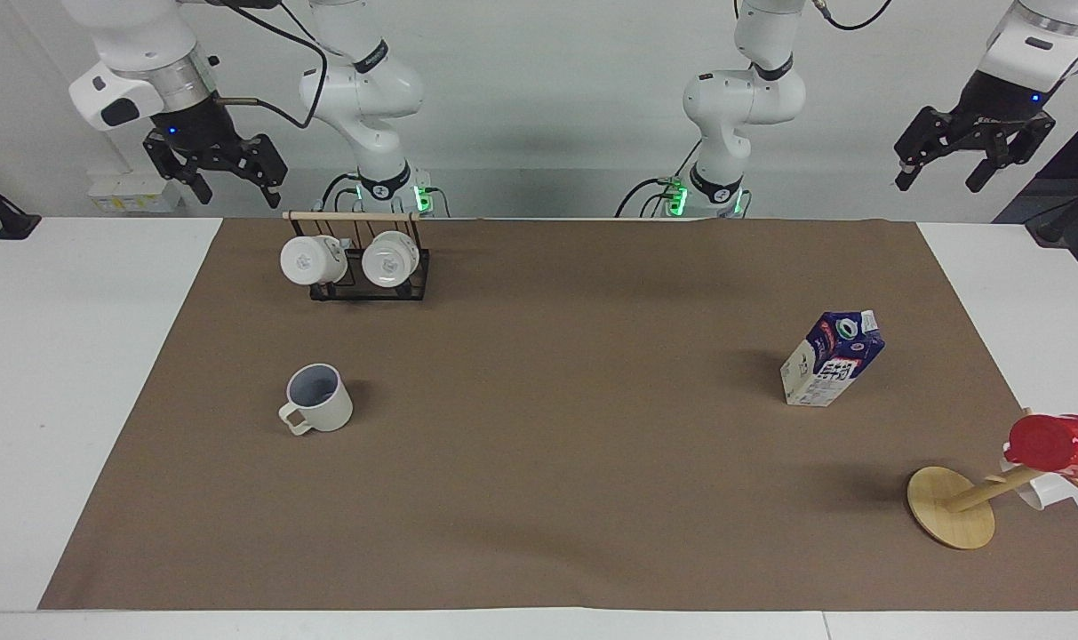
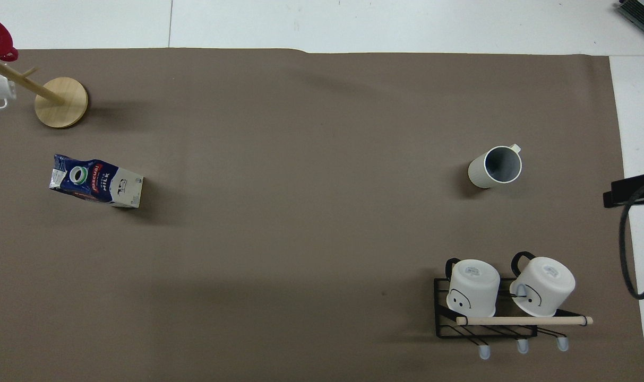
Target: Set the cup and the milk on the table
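The cream-beige cup [image 1: 318, 400] stands upright on the brown mat [image 1: 547, 462] of the white table [image 1: 59, 373], toward the right arm's end; it also shows in the overhead view [image 2: 496, 167]. The navy and white milk carton [image 1: 832, 360] stands upright on the mat toward the left arm's end, and it shows in the overhead view too [image 2: 96, 181]. My right gripper [image 1: 232, 188] hangs open and empty, high above the table's edge nearest the robots. My left gripper [image 1: 937, 182] hangs open and empty, high above the opposite corner of that edge. Both are well away from the cup and the carton.
A black wire rack [image 1: 361, 280] with two white mugs stands on the mat nearer to the robots than the cup. A wooden mug tree [image 1: 952, 507] with a red cup [image 1: 1054, 443] and a white mug stands farther from the robots than the carton.
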Robot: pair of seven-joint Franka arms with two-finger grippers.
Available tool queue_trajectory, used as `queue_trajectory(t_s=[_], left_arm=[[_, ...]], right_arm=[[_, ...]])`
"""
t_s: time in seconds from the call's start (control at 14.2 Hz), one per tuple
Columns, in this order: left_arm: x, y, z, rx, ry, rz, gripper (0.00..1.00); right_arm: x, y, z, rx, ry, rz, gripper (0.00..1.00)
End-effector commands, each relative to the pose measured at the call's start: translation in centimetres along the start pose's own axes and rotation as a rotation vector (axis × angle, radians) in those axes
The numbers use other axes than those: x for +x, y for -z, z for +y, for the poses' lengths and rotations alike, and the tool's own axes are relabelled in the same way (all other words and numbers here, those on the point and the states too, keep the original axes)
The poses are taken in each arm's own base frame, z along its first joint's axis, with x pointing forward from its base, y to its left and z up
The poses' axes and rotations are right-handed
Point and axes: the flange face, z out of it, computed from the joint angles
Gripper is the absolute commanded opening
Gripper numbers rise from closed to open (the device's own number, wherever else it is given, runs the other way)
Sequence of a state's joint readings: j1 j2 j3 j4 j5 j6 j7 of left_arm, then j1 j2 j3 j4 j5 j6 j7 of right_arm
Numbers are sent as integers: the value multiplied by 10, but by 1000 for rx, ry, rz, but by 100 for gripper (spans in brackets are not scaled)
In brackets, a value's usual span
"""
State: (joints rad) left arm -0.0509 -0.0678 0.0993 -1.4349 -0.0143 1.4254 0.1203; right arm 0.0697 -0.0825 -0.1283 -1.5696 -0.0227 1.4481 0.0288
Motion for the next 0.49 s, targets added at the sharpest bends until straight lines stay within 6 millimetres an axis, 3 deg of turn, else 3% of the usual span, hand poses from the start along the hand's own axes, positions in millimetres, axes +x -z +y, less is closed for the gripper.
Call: queue_trajectory(t_s=[0.0,0.21,0.42], left_arm=[[-8,1,4,-6,1,-6,100],[-8,1,4,-6,1,-6,100],[-8,1,4,-6,1,-6,100]], right_arm=[[-7,-5,-1,11,11,14,100],[2,-22,-3,11,10,31,100],[22,-65,-23,9,29,62,100]])
